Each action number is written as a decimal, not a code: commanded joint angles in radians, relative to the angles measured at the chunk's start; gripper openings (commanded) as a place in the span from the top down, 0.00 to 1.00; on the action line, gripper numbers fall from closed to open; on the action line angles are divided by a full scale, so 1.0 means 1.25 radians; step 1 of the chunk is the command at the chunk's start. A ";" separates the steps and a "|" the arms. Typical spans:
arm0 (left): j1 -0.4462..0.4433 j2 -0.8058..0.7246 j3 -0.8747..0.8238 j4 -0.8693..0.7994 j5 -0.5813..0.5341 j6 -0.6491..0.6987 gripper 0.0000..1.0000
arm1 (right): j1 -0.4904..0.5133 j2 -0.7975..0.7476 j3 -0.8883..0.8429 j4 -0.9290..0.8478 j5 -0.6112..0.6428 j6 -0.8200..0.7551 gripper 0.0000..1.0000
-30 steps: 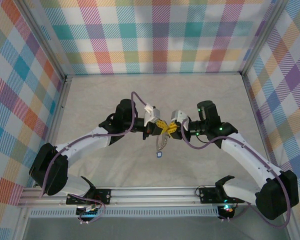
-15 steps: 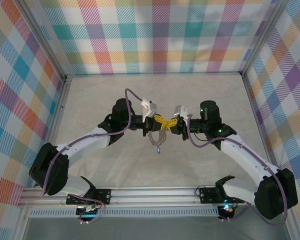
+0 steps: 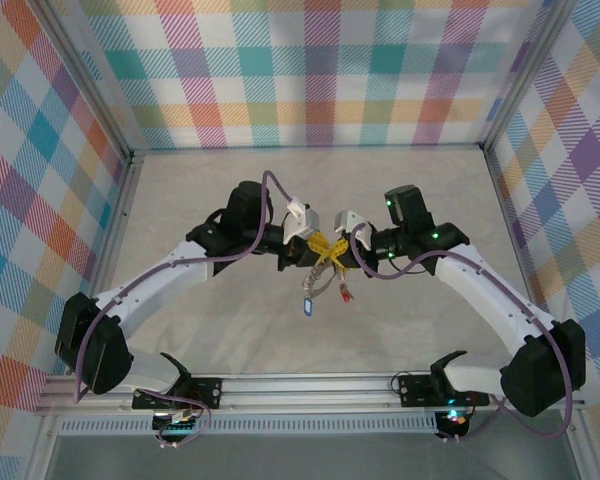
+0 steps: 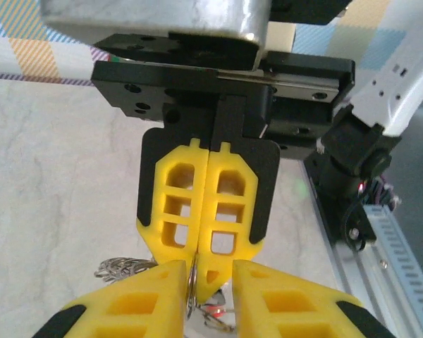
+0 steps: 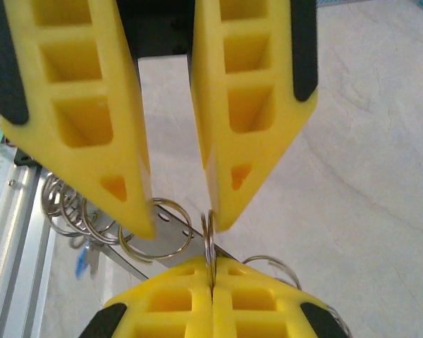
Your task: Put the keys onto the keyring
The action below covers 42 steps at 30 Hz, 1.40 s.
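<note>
Step in hand: threading, done in mid-air above the table (image 3: 180, 200). Right gripper (image 4: 199, 273) is pressed together on a thin metal ring seen edge-on, which I take for the keyring (image 5: 209, 236). Left gripper (image 5: 183, 225) faces it tip to tip with fingers apart, holding nothing I can make out. A key (image 5: 170, 243) on its small loop lies just by one left fingertip. Remaining keys (image 3: 308, 305) dangle below the two grippers, blue and red tags showing. Next move likely calls for the left gripper to re-close on that key's loop and work it onto the keyring while the right holds steady — fine alignment, little margin. Versus half a second ago: bunch hangs looser, red tag (image 3: 345, 295) newly visible.
</note>
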 commanded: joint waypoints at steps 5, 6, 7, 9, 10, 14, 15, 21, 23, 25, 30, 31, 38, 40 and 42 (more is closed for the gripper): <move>0.003 0.025 0.068 -0.205 -0.005 0.144 0.76 | -0.002 0.021 0.048 -0.104 0.026 -0.110 1.00; 0.003 0.027 0.071 -0.204 -0.011 0.145 0.76 | -0.001 0.024 0.049 -0.101 0.023 -0.110 1.00; 0.003 0.031 0.074 -0.205 -0.015 0.145 0.75 | 0.000 0.028 0.054 -0.101 0.020 -0.111 1.00; 0.003 0.035 0.081 -0.207 -0.018 0.145 0.73 | 0.004 0.036 0.063 -0.104 0.021 -0.115 1.00; 0.002 0.038 0.083 -0.208 -0.017 0.145 0.72 | 0.007 0.041 0.069 -0.108 0.024 -0.119 1.00; -0.002 0.046 0.090 -0.211 -0.021 0.150 0.72 | 0.016 0.053 0.079 -0.101 0.031 -0.120 1.00; -0.003 0.049 0.092 -0.211 -0.025 0.150 0.72 | 0.023 0.055 0.082 -0.100 0.040 -0.121 1.00; -0.006 0.064 0.098 -0.217 -0.032 0.151 0.72 | 0.041 0.063 0.080 -0.085 0.047 -0.111 1.00; -0.008 0.067 0.098 -0.211 -0.038 0.148 0.72 | 0.046 0.062 0.078 -0.081 0.052 -0.109 1.00; -0.010 0.072 0.097 -0.206 -0.050 0.142 0.72 | 0.049 0.062 0.079 -0.075 0.050 -0.103 1.00; -0.014 0.078 0.094 -0.197 -0.071 0.140 0.73 | 0.056 0.068 0.083 -0.073 0.050 -0.100 1.00; -0.013 0.074 0.092 -0.193 -0.076 0.139 0.73 | 0.057 0.071 0.083 -0.075 0.051 -0.102 1.00; -0.013 0.007 0.032 -0.154 -0.130 0.165 0.74 | 0.060 0.065 0.073 -0.082 0.059 -0.101 1.00; -0.013 -0.002 0.021 -0.144 -0.135 0.165 0.74 | 0.064 0.069 0.075 -0.085 0.061 -0.103 1.00; -0.013 0.000 0.023 -0.145 -0.141 0.162 0.74 | 0.066 0.073 0.076 -0.086 0.060 -0.105 1.00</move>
